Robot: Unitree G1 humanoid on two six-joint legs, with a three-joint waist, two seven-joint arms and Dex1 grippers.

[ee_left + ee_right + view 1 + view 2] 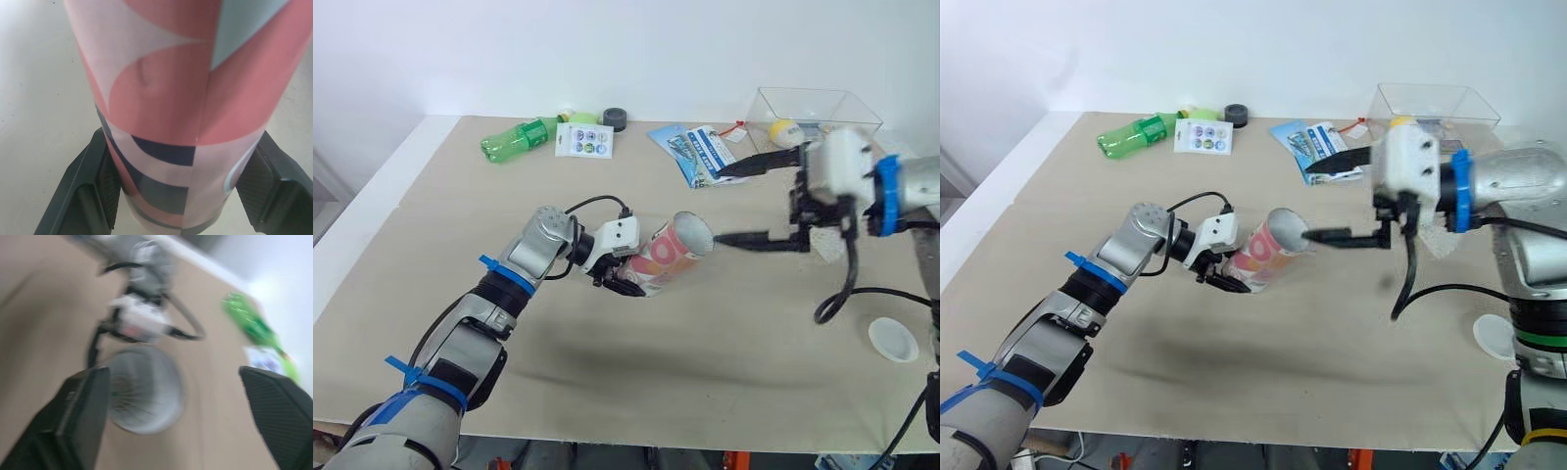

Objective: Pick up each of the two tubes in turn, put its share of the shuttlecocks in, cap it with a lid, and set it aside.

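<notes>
My left gripper (615, 278) is shut on a pink, white and navy patterned tube (668, 253), gripping it near its closed end. The tube hangs tilted over the table with its open mouth (1285, 231) facing my right gripper (719, 205). That gripper is open, its fingers spread wide, and its lower fingertip sits just at the mouth's rim. In the right wrist view the tube's mouth (144, 389) shows pale feather-like ribs inside. The left wrist view has the tube (186, 98) clamped between both pads. A white lid (893, 339) lies on the table at the right.
Along the back edge lie a green bottle (517, 137), a sticker card (584, 140), a black tape roll (615, 118) and a blue leaflet (700, 152). A clear box (818, 113) holding a yellow ball (785, 130) stands back right.
</notes>
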